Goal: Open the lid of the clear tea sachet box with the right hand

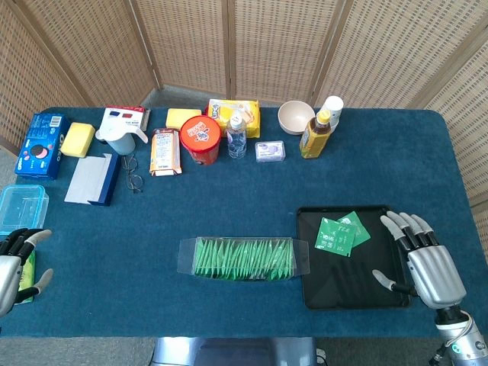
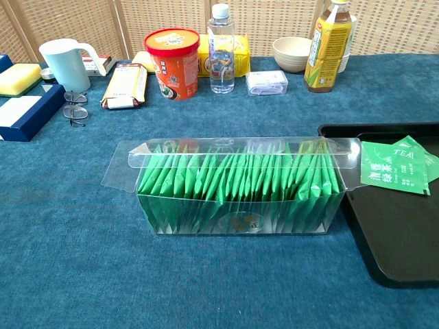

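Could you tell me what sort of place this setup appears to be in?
Probably a staged indoor tabletop test area, not a real kitchen: a blue cloth table, woven screens closing it off behind, and a row of groceries like the cup noodles and tea bottle.

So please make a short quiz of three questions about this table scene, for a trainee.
1. True or false: the right hand holds the clear tea sachet box.
2. Where do the two loose green sachets lie? A) black tray B) cream bowl C) blue box
3. Fill in: the box's end flaps stick ____ to each side.

Key: 1 false, its fingers are spread over the black tray; 2 A; 3 out.
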{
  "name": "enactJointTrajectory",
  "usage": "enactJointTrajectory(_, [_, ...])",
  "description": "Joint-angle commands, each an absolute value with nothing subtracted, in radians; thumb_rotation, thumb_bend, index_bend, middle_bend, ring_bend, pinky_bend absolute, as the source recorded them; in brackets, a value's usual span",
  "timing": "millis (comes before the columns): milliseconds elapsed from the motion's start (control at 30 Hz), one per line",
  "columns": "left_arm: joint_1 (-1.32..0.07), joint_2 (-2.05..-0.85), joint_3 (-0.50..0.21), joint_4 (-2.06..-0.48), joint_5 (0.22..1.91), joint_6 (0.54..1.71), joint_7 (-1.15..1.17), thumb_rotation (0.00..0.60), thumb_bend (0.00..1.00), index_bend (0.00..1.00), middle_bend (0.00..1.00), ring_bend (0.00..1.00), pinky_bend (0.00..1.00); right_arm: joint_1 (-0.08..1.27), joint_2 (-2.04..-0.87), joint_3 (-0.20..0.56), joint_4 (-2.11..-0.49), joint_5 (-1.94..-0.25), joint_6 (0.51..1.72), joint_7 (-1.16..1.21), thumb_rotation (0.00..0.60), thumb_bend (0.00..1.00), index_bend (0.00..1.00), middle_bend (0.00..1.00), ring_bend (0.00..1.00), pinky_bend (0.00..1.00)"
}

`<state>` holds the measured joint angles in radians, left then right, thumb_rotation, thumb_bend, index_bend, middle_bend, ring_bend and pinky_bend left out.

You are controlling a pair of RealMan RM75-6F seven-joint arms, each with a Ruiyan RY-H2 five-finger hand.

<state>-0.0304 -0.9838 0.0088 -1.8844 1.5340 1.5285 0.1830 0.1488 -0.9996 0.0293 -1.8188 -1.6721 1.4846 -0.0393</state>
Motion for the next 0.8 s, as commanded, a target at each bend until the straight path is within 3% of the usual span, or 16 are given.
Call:
enactJointTrajectory(33, [-0.034, -0.988, 0.007, -1.877, 1.527, 1.519, 0.181, 0.6, 0.27, 0.21, 0.22, 0.15, 0.25, 0.153, -1.003, 0.033, -1.821, -1.66, 1.474, -0.045, 0.482, 0.24, 0.07, 0.05, 0.08, 0.11])
enactJointTrajectory(433, [-0.048, -0.983, -0.003, -1.862, 1.524, 1.501, 0.162, 0.6, 0.27, 0.18, 0.22, 0.14, 0.25, 0.161, -0.993, 0.025, -1.847, -1.724, 1.488, -0.016, 0.481, 0.24, 0.05, 0.04, 0.08, 0.09])
enactJointTrajectory(800, [-0.067, -0.925, -0.022, -1.864, 1.534, 1.495, 0.103, 0.6, 0.27, 0.18, 0.2, 0.12, 0.25, 0.318, -0.967, -0.015, -1.953, -1.915, 1.302, 0.13, 0.481, 0.24, 0.05, 0.03, 0.08, 0.09])
